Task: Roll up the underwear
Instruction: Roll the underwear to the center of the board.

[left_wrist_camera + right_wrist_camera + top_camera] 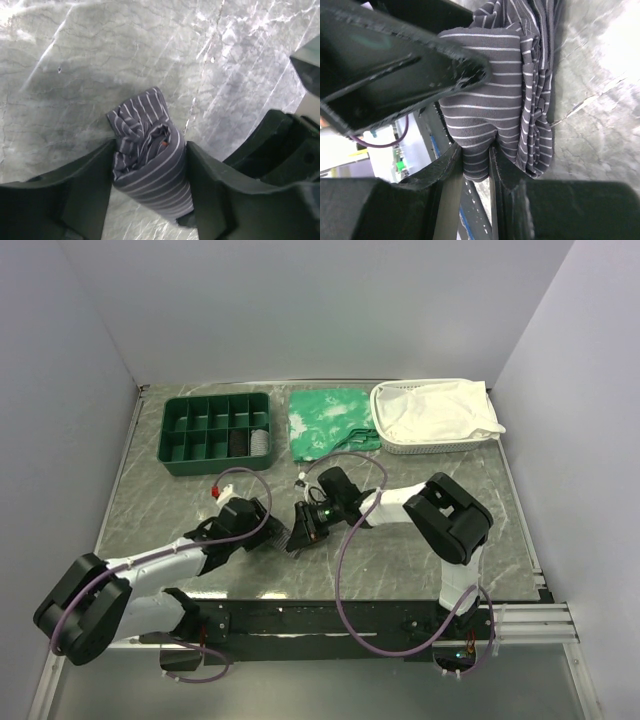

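While the rolled underwear (145, 125) lies on the counter (100, 60), the left end effector (149, 150) clasps its sides; the right end effector (476, 160) pinches a fold.

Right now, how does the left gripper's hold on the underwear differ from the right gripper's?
The left gripper stands wide, a finger on each side of the whole rolled underwear; the right gripper is nearly closed, pinching only one fold. Both touch the same garment.
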